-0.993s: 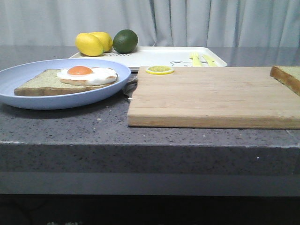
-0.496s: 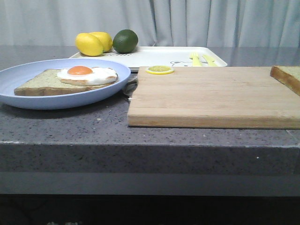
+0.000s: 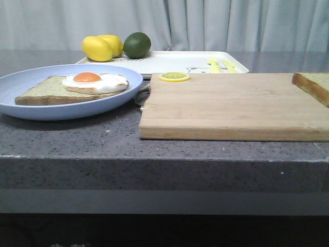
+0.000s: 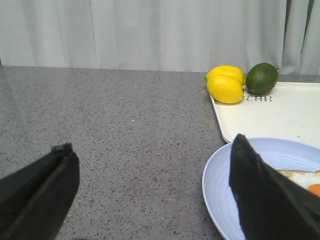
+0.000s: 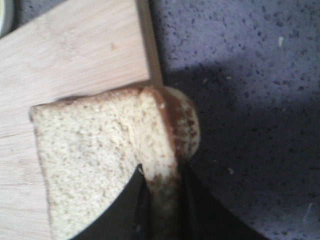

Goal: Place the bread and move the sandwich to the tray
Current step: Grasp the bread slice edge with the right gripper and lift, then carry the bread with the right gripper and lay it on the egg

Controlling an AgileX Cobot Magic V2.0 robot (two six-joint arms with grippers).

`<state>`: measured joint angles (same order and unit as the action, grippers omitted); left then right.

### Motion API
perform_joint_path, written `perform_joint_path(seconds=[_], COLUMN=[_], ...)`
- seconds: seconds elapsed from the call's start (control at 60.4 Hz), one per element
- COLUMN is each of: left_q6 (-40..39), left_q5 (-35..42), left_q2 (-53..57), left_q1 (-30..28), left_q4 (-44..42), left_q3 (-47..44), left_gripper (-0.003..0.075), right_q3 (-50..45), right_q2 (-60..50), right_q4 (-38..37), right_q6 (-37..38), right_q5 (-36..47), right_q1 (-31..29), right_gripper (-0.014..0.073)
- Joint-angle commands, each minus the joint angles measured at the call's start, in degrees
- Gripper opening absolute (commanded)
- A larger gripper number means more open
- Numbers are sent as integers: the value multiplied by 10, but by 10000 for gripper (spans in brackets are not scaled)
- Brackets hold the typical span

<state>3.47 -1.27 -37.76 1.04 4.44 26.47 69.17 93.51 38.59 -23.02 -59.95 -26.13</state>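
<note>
Bread (image 5: 100, 155) sits pinched at its crust edge between the dark fingers of the right gripper (image 5: 162, 210), which grips the slice from the side where it overhangs the corner of the wooden cutting board (image 3: 231, 105); in the front view only the slice's end shows at the far right of the board (image 3: 312, 85), and neither arm is visible there. The left gripper (image 4: 150, 192) is held well above the grey countertop (image 4: 125, 130) with its two black fingers spread wide and nothing between them, one fingertip (image 4: 260, 190) overlapping the rim of the pale-blue plate (image 4: 220, 175). The board's broad middle is bare wood, with a lemon slice (image 3: 174, 76) at its far left corner, and its left edge lies just beside the plate (image 3: 31, 110). On the plate lies the other slice with a fried egg (image 3: 94, 82) on top, the yolk orange. Behind plate and board the white tray (image 3: 169, 62) lies flat, its centre bare, with two lemons (image 3: 102, 47) and a lime (image 3: 136, 45) at its far left corner and yellow cutlery (image 3: 221, 65) near its right end. The held slice has a pale, speckled crumb and a brown crust, thick and rounded at the corner.
</note>
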Motion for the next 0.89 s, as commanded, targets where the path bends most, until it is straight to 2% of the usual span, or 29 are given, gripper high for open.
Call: perform_joint_path(seconds=[0.0,0.132,0.265,0.364,0.447,0.645,0.778,0.877], left_q6=[-2,-2,-2,-2,-2,-2,-2,-2], left_q5=[46,46,46,46,46,46,46,46], left_q2=[-2,-2,-2,-2,-2,-2,-2,-2], left_q1=[0,0,0,0,0,0,0,0], left_q4=[1,1,1,1,1,1,1,1], left_q3=[22,22,22,22,22,22,22,22], left_gripper=[599,599,599,599,599,599,599,599], right_q3=[15,15,15,15,13,-4,-4,0], right_q2=[-50,-93,-125,-134,-135,-133,-108,-78], right_q4=[55,117,225,310,360,427,468,493], right_q6=[-7,-7,-7,-8,-8,-8,-8,-10], right_q5=[-14,-34,-83,-112,-97,90,230,300], right_q1=[-2,-2,2,28,79,261,409,481], right_gripper=[-58,-58,-58,-58,-58,-58,-58,-58])
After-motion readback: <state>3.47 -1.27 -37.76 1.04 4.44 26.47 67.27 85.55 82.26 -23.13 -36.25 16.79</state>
